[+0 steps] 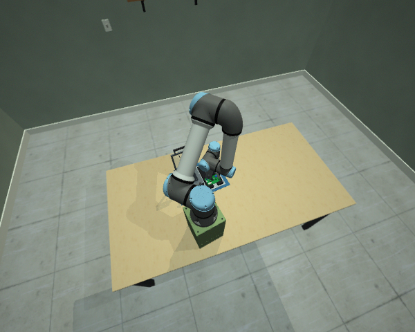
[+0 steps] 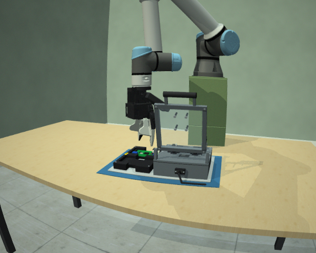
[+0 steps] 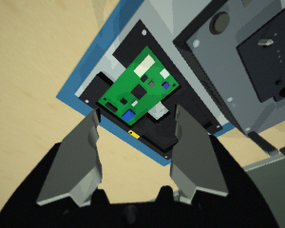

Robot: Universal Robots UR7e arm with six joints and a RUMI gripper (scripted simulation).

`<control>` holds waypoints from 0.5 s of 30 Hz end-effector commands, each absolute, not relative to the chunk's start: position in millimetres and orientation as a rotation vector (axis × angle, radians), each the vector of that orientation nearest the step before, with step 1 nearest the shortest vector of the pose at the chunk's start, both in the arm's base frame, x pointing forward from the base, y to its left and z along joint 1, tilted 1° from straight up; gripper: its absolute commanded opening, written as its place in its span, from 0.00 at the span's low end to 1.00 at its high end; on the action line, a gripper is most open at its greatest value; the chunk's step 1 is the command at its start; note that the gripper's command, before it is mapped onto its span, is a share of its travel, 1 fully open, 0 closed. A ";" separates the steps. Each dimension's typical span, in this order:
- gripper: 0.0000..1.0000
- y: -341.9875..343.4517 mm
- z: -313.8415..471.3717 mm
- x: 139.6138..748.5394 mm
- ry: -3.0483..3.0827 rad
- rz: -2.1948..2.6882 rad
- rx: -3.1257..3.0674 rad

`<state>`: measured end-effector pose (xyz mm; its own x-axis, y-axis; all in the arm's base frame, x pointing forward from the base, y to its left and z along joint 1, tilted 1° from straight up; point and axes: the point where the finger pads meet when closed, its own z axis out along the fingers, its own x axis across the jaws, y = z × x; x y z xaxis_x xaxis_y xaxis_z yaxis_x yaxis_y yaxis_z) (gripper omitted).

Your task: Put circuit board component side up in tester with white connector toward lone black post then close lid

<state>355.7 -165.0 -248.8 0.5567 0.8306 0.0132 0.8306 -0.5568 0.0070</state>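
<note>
The green circuit board [image 3: 139, 90] lies component side up in the black tray [image 3: 147, 119], with its white connector [image 3: 145, 66] at the far end. It also shows in the exterior view [image 2: 143, 153]. My gripper [image 3: 137, 106] hangs above the tray, open and empty, its two grey fingers apart. In the exterior view the gripper [image 2: 145, 137] is a little above the board. The grey tester [image 2: 182, 162] stands right beside the tray, with its clear lid [image 2: 179, 122] raised upright.
Tray and tester sit on a blue mat [image 2: 163, 171] on the wooden table. A black handle [image 2: 179, 94] tops the lid. A black cable [image 2: 189, 182] leaves the tester's front. The green robot pedestal [image 2: 207, 108] stands behind the tester.
</note>
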 end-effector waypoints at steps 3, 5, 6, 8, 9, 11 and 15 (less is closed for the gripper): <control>0.59 -167.1 -247.7 356.8 -1.182 -0.017 -2.915; 0.59 -166.8 -247.8 356.6 -1.118 -0.017 -2.940; 0.59 -166.7 -247.8 356.4 -1.085 -0.017 -2.952; 0.59 -166.4 -247.9 356.2 -1.020 -0.016 -2.974; 0.59 -166.1 -247.9 356.0 -0.988 -0.016 -2.984; 0.59 -165.6 -248.0 355.5 -0.922 -0.015 -3.004; 0.59 -165.1 -248.0 355.2 -0.828 -0.015 -3.030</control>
